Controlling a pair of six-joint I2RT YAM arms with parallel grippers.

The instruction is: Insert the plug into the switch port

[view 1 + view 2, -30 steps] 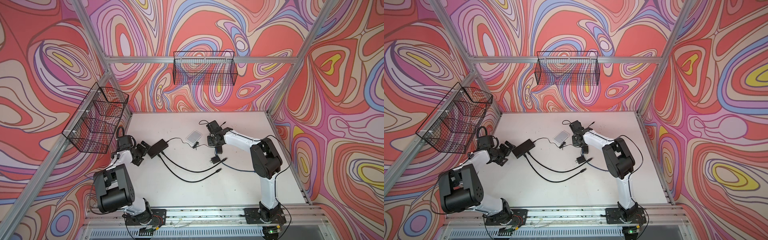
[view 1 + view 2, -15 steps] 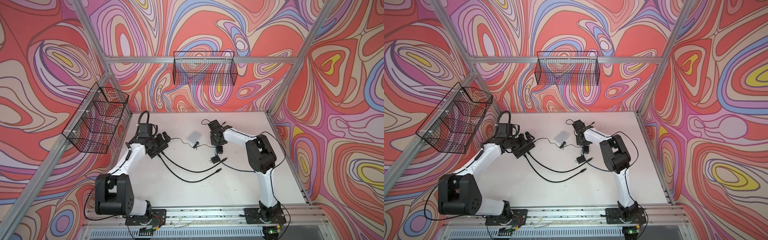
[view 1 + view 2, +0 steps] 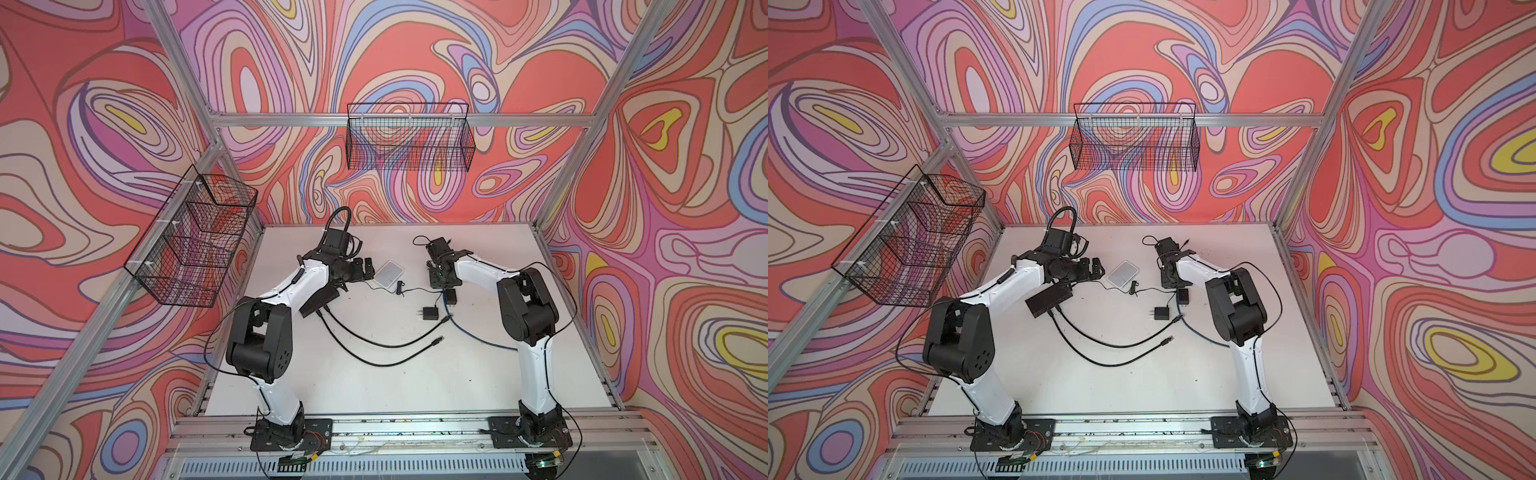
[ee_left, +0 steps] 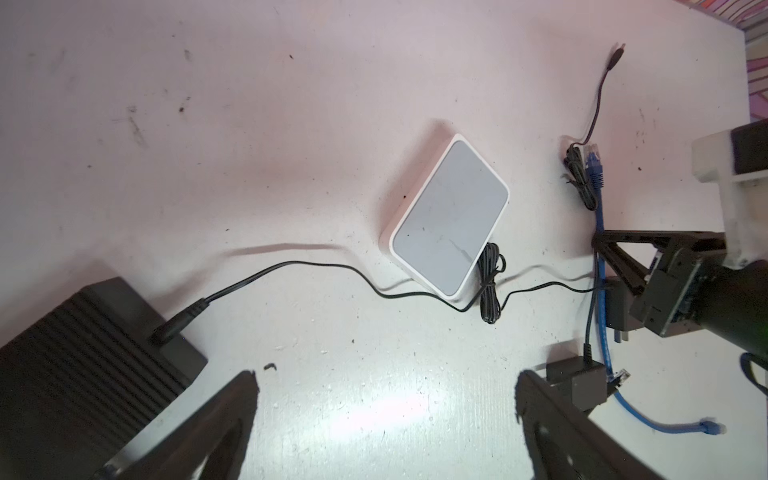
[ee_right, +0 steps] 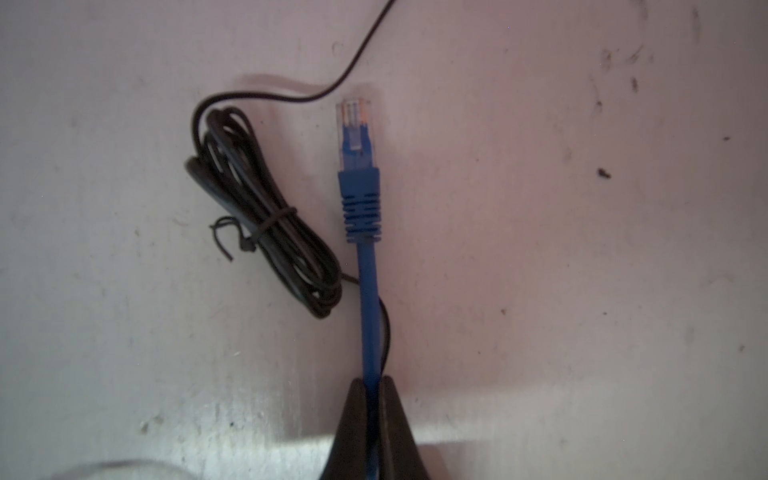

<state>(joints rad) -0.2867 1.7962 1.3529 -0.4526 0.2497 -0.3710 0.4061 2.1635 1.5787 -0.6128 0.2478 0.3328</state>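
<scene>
Two arms reach over the white tabletop (image 3: 374, 382), and only one of them has hold of anything. The right gripper (image 5: 371, 399) is clamped down on the thin blue network cable (image 5: 368, 316), its two black fingertips (image 5: 353, 411) pinching the cord a little way behind the connector. The clear plastic plug with a blue ribbed boot (image 5: 354, 133) sticks out past those fingertips, low over or on the table and in no port. Just beside it lies a tied bundle of thin black cord (image 5: 257, 224). In both top views this gripper points down at the table, close to two small black power adapters (image 3: 430, 313), and the plug itself is too small to make out there. The left gripper (image 4: 386, 415) is spread wide with nothing between its fingers (image 4: 232, 415). It hovers between a black ribbed plastic box (image 4: 83, 353), which has a black cord plugged into it, and a small white plastic box with a grey top (image 4: 451, 216). In a top view the white box sits between the two grippers, apart from the blue plug.
</scene>
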